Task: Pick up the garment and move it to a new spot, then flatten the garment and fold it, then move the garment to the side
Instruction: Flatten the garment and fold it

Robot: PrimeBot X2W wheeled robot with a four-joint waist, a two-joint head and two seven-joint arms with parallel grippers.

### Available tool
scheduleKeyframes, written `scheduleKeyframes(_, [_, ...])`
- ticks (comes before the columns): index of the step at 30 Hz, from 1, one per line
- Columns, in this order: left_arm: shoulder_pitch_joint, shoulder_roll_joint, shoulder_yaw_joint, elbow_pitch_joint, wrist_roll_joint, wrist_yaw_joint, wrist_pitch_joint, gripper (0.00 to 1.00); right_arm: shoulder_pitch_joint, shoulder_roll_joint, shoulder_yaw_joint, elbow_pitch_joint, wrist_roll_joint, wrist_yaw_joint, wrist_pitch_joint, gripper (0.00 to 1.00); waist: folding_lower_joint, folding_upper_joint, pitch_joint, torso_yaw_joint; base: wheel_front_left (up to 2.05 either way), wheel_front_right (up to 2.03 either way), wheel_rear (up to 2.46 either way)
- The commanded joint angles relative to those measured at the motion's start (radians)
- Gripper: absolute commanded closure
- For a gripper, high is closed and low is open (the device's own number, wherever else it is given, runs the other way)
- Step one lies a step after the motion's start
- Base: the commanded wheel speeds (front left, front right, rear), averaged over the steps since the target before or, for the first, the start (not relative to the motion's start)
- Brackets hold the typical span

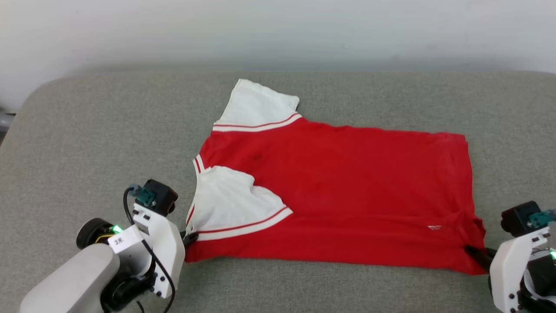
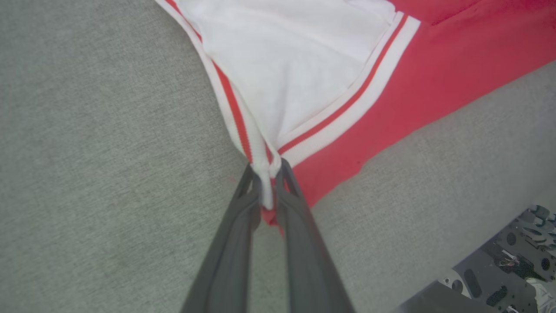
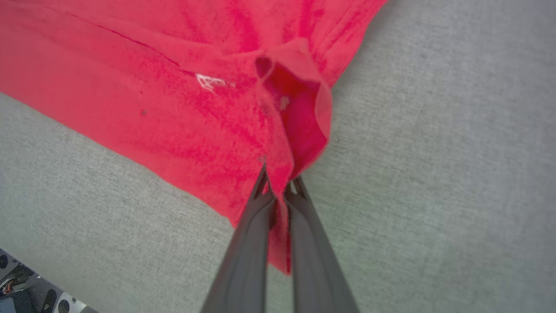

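The garment (image 1: 347,174) lies spread on the grey cushion (image 1: 87,130). The left gripper (image 2: 269,184) is clamped on its striped sleeve corner, the right gripper (image 3: 278,189) on the hem corner. The fabric is probably soft and light, likely to sag between grips, so keep both corners taut.

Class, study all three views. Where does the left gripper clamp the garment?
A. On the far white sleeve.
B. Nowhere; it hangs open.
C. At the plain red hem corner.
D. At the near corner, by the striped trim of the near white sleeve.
D: the left wrist view shows the left gripper shut on the garment where the striped trim bunches below the near white sleeve.
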Motion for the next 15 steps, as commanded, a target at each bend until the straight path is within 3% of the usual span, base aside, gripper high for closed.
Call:
scheduleKeyframes(1, [0.022, 0.015, 0.003, -0.013, -0.007, 0.008, -0.004, 1.00, 0.020, -0.017, -0.009, -0.016, 0.011, -0.002, -0.006, 1.00, 0.0000, 0.0000, -0.017, -0.002, 0.00, 0.00, 0.00])
scheduleKeyframes(15, [0.158, 0.087, -0.001, -0.132, -0.046, 0.079, 0.003, 1.00, 0.169, -0.075, -0.100, -0.165, 0.016, -0.002, 0.063, 1.00, 0.0000, 0.0000, -0.037, -0.006, 0.00, 0.00, 0.00])
